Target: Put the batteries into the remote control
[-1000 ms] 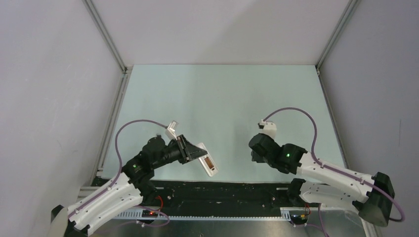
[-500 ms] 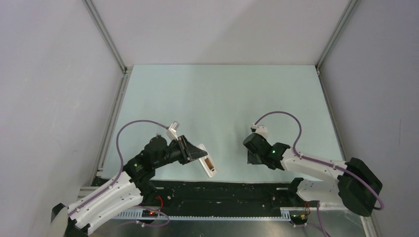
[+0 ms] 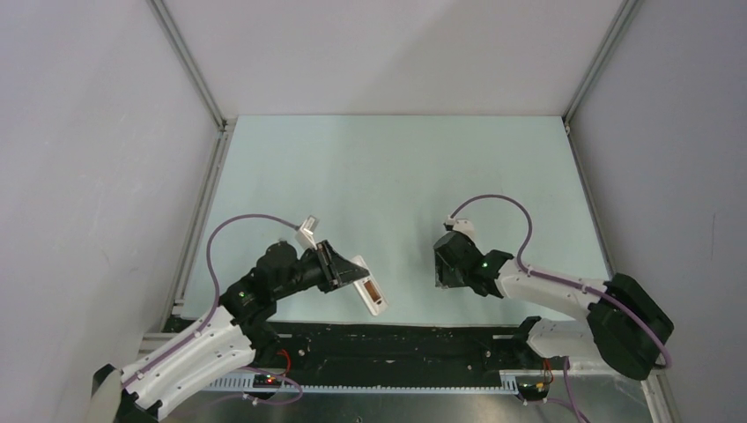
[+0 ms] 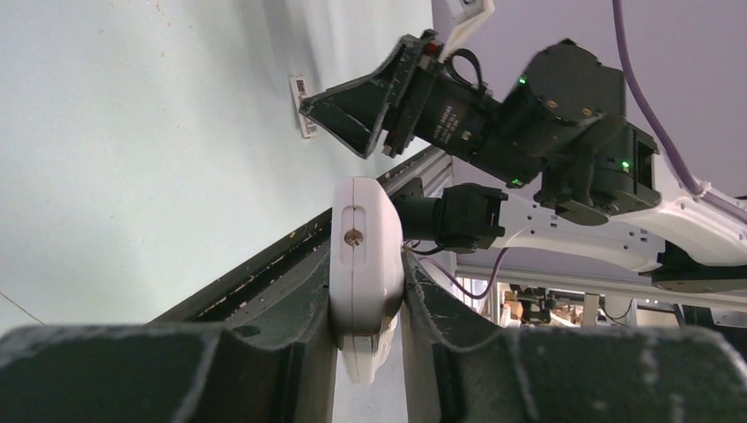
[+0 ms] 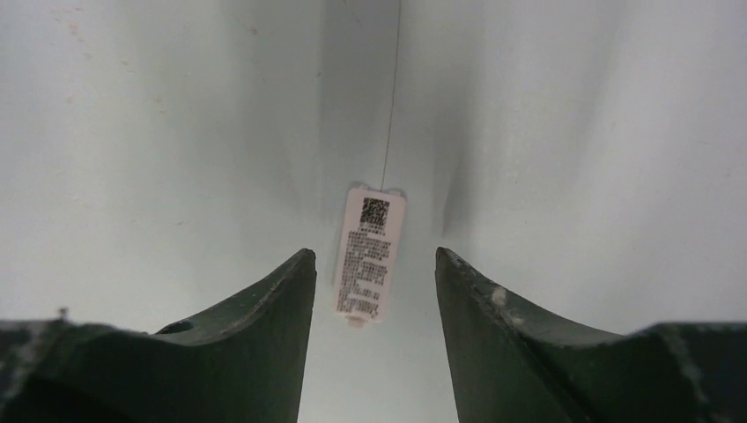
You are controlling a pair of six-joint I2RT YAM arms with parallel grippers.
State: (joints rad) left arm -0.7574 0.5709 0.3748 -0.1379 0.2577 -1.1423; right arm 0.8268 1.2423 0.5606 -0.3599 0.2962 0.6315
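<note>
- My left tool (image 4: 366,273) is clamped on the remote control (image 3: 374,298). It grips the white slab by its broad faces and holds it clear of the tabletop (image 3: 379,176), near the front edge.
- From above, the remote's long axis slants down and to the right, away from my left wrist. Its free end points mostly toward the front edge.
- The face turned up shows a small orange-brown recess (image 3: 373,290). It is too small for me to tell whether any cells sit in it.
- I cannot find the batteries in any view, so I will not say where they lie.
- My right tool (image 5: 373,256) is spread wide and has hold of nothing. It points down at the tabletop, well to the right of the remote.
- Directly under it lies a small flat white piece with a printed label (image 5: 371,251), which I take to be the remote's battery cover.
- The next move turns on this relation: the labelled piece sits centred in the gap between my right fingers (image 5: 264,317), apart from both.
- Its long axis runs almost parallel to the inner faces of the fingers, only slightly tilted, so closing would pinch it across its narrow width.
- My right arm is plainly the nearer one. My left is busy and stands well apart from the piece.
- The piece lies flat, so I judge that I must go low enough to catch its thin edges. I cannot tell from here whether my fingertips already touch the tabletop.
</note>
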